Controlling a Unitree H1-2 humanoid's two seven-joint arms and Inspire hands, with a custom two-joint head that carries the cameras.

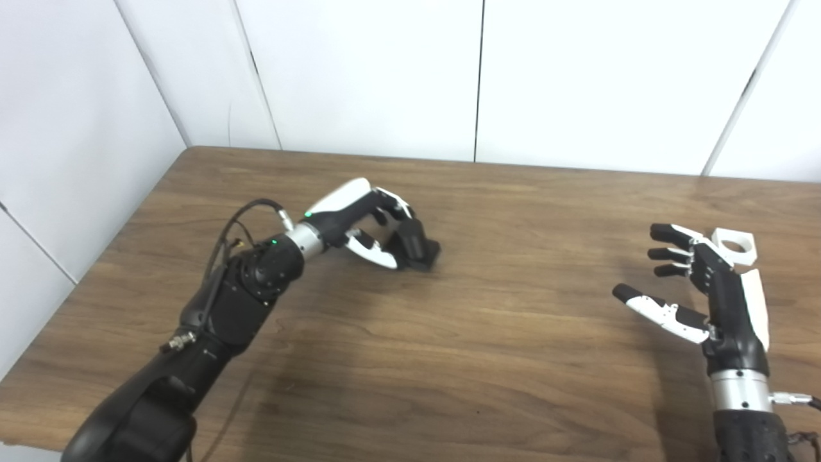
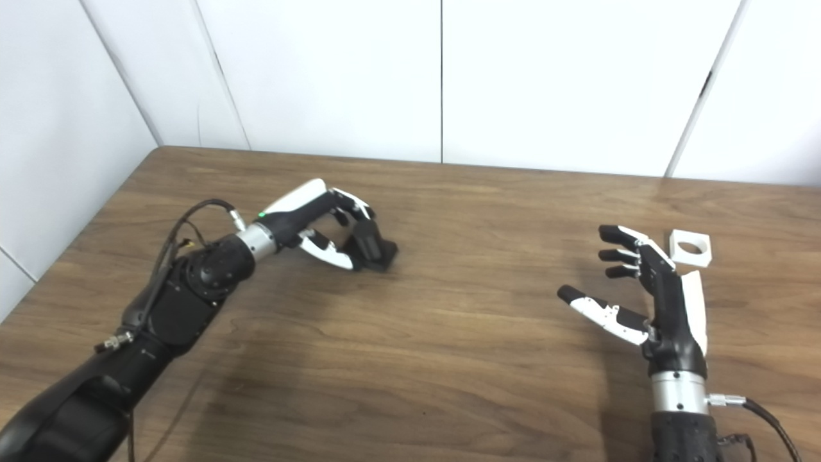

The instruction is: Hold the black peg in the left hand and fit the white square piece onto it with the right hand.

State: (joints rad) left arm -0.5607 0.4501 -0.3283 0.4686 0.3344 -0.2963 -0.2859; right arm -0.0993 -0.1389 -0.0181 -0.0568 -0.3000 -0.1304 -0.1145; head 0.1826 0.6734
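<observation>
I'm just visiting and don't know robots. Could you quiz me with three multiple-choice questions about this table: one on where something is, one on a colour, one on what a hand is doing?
1. Where does the white square piece lie?
A. On the table just beyond the right hand
B. Inside the left hand
C. At the table's near edge on the left

2. What colour is the peg at the left hand?
A. White
B. Black
C. Red

3. What is the right hand doing?
A. Gripping the white piece
B. Lying flat on the table
C. Held open, holding nothing

Answers:
1. A: the right eye view shows the piece on the wooden table with bare wood between it and the hand.
2. B: the piece under the left hand is dark black.
3. C: its fingers are spread apart with nothing between them.
</observation>
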